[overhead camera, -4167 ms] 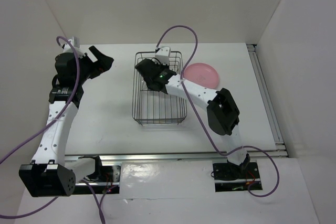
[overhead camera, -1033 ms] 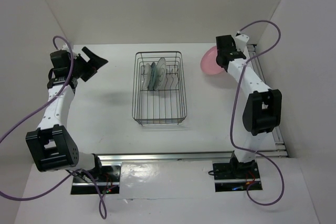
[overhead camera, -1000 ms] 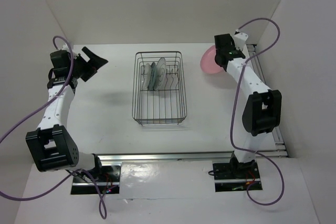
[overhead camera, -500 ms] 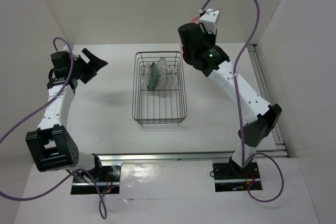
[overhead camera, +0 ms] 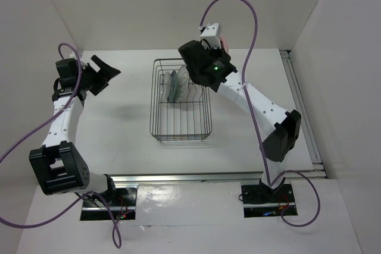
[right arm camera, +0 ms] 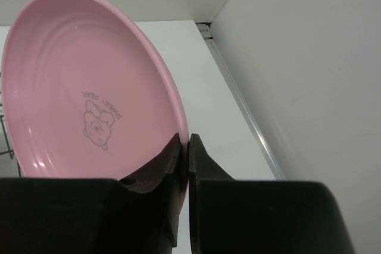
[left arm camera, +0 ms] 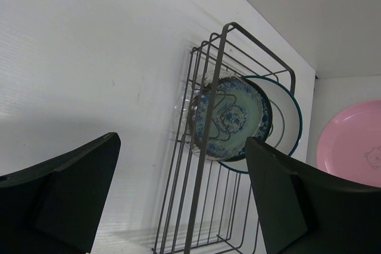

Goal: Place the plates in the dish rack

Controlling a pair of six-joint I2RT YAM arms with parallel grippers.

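Observation:
The dark wire dish rack (overhead camera: 180, 108) stands mid-table. Three plates stand upright in its far end (overhead camera: 173, 85). In the left wrist view these are the teal-blue patterned plate (left arm camera: 231, 115), the white plate with a dark ringed rim (left arm camera: 287, 124) behind it, and a small clear glass plate (left arm camera: 189, 113) in front. My right gripper (overhead camera: 217, 49) is shut on the rim of the pink plate (right arm camera: 83, 81) and holds it in the air by the rack's far right corner. Only a pink sliver (overhead camera: 225, 42) shows from above. My left gripper (overhead camera: 106, 69) is open and empty, left of the rack.
White walls close in the table on the left, back and right. A metal rail (overhead camera: 300, 105) runs along the table's right edge. Purple cables loop above both arms. The near half of the rack (left arm camera: 202, 218) holds no plates.
My right arm has lifted the pink plate off the back right of the table and swung it left to the rack's far end. The left arm has barely moved.

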